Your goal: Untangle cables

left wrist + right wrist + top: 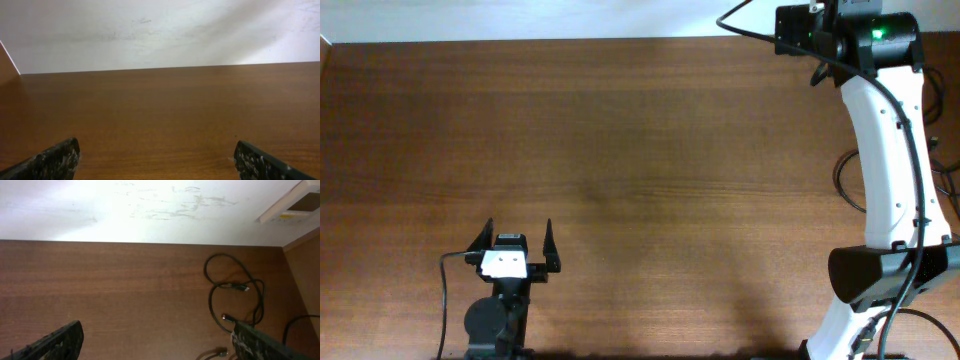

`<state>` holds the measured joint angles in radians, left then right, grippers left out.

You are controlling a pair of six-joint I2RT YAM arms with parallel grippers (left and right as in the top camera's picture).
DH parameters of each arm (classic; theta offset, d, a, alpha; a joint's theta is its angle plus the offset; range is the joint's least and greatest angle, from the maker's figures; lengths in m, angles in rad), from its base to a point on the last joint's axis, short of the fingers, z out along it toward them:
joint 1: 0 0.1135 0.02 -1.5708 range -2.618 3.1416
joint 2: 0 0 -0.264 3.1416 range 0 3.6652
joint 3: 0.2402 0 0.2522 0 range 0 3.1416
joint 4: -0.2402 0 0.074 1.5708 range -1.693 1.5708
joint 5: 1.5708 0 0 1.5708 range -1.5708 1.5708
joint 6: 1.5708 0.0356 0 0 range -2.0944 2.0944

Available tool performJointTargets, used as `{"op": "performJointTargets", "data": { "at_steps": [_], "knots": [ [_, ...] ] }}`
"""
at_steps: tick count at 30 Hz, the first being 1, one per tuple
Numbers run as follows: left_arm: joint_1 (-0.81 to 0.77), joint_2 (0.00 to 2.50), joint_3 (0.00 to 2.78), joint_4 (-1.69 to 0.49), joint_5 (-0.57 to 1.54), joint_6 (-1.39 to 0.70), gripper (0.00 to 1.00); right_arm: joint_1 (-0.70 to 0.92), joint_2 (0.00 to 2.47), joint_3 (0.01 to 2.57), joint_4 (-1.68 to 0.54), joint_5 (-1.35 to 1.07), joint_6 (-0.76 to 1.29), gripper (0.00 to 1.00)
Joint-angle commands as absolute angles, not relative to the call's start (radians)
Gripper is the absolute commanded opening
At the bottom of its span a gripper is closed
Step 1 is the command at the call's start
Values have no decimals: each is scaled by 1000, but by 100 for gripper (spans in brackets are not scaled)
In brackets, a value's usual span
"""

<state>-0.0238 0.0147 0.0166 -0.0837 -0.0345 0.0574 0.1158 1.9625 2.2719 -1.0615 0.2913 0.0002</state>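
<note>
The cables (235,292) show in the right wrist view and at the right edge of the overhead view. They are thin black cords lying in loose overlapping loops on the brown table at the right. Small metallic plug ends lie at the loop's middle (244,287), by my right finger (224,316), and at the bottom edge (220,353). My right gripper (157,345) is open and empty above the table, its right finger just over the loops' near end. My left gripper (517,240) is open and empty at the near left, with only bare table in its own view (160,160).
The right arm (890,150) reaches from the near right to the far right corner. Black cords (847,185) loop beside it at the right edge. A white wall (150,210) borders the table's far side. A wooden side panel (305,275) stands to the right of the cables.
</note>
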Motion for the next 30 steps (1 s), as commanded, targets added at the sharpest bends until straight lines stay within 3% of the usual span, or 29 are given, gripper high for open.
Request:
{"op": "performJointTargets", "data": {
  "at_steps": [1,20,27,30],
  "knots": [
    [-28,4,8,-84,-37,77,99,117,1937,2272,-1059,300,4,94],
    [-28,5,9,-83,-33,77,99,117,1935,2272,-1059,313,-3,94],
    [-28,5,9,-83,-33,77,99,124,1698,2271,-1084,347,-37,94],
    [-28,5,9,-83,-33,77,99,124,1562,2198,-907,206,21,94]
  ]
}}
